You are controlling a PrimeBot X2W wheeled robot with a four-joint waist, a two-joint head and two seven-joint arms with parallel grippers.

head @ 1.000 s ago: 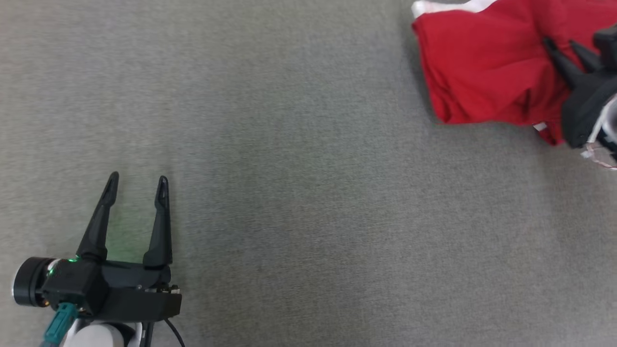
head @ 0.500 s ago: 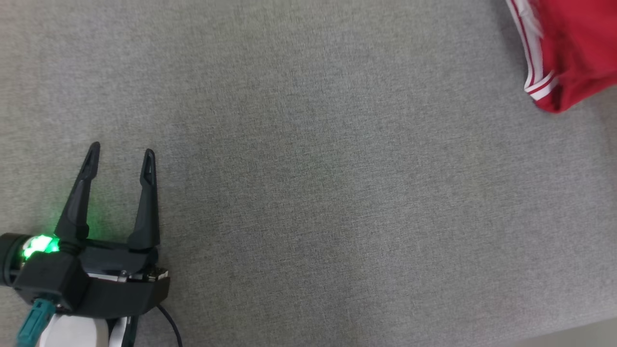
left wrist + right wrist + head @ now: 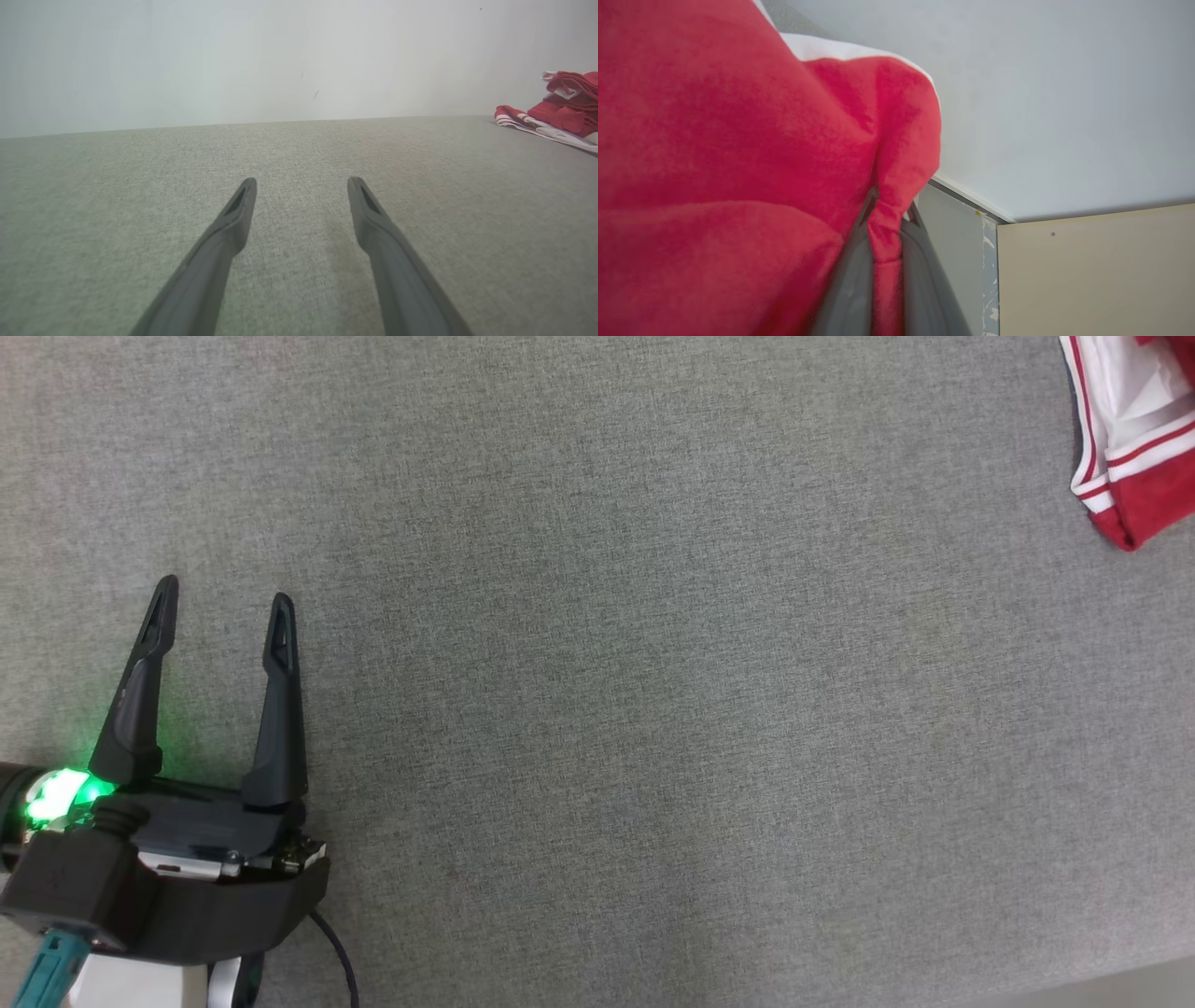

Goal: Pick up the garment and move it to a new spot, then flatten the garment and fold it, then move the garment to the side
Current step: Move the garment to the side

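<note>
The garment (image 3: 1134, 457) is red with white trim and stripes; its corner lies at the top right edge of the head view. In the left wrist view the garment (image 3: 563, 109) is a red and white heap at the far right on the grey cloth surface. My right gripper (image 3: 887, 219) is shut on a pinched fold of the garment (image 3: 738, 163), which drapes over most of the right wrist view. My left gripper (image 3: 222, 599) stands open at the lower left, low over the bare grey surface (image 3: 597, 709), far from the garment. Between the spread left fingers (image 3: 233, 219) there is nothing.
A pale wall (image 3: 280, 60) rises behind the grey surface. In the right wrist view, a white wall (image 3: 1064, 93), a skirting strip and a beige panel (image 3: 1097, 275) lie beyond the garment.
The right gripper has carried the garment toward the top right edge of the picture and itself moved out of view. The left gripper stays open.
</note>
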